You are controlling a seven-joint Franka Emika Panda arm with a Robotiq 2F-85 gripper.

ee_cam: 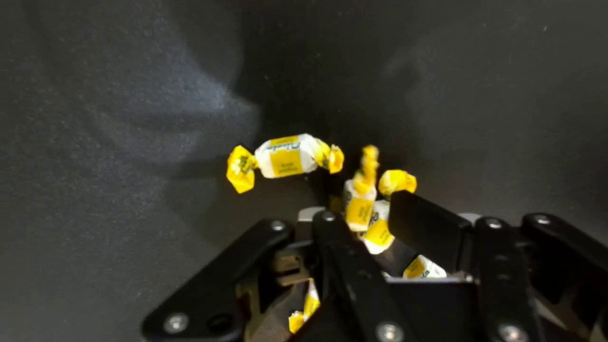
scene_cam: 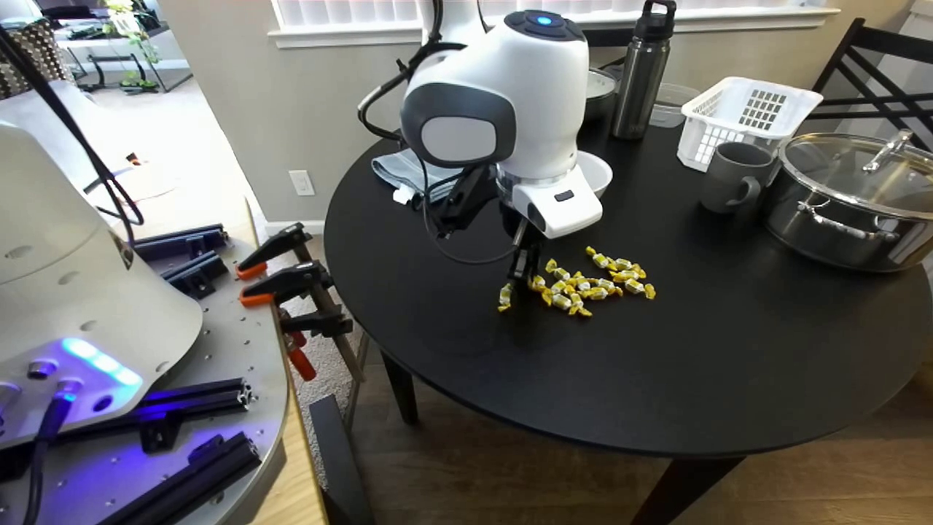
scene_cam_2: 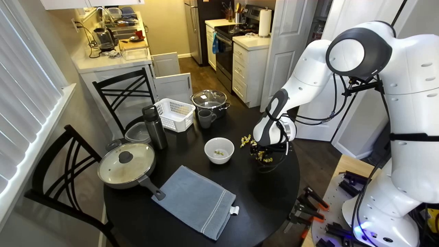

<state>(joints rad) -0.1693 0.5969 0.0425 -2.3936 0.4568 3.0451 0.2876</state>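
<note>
Yellow-and-white wrapped candies (scene_cam: pixel 560 300) lie clustered on the black round table (scene_cam: pixel 656 379). My gripper (ee_cam: pixel 363 204) reaches down at the cluster's edge, its jaws partly closed. Between the fingers, a candy (ee_cam: pixel 360 214) and another candy (ee_cam: pixel 378 237) fill the gap; whether they are pinched firmly is unclear. Just outside the jaws lies a lone candy (ee_cam: pixel 287 159), seen also in an exterior view beside the fingertips. In an exterior view the arm partly covers the pile. A white bowl (scene_cam_2: pixel 221 161) stands near, with a candy (scene_cam_2: pixel 218 152) inside.
Around the bowl are a grey-blue towel (scene_cam_2: pixel 199 202), a lidded pan (scene_cam_2: pixel 118 171) and a steel bottle (scene_cam_2: pixel 157 132). Farther off stand a white basket (scene_cam_2: pixel 178 121), a grey mug (scene_cam_2: pixel 205 119) and a glass-lidded pot (scene_cam: pixel 838 233). Cables hang by the wrist.
</note>
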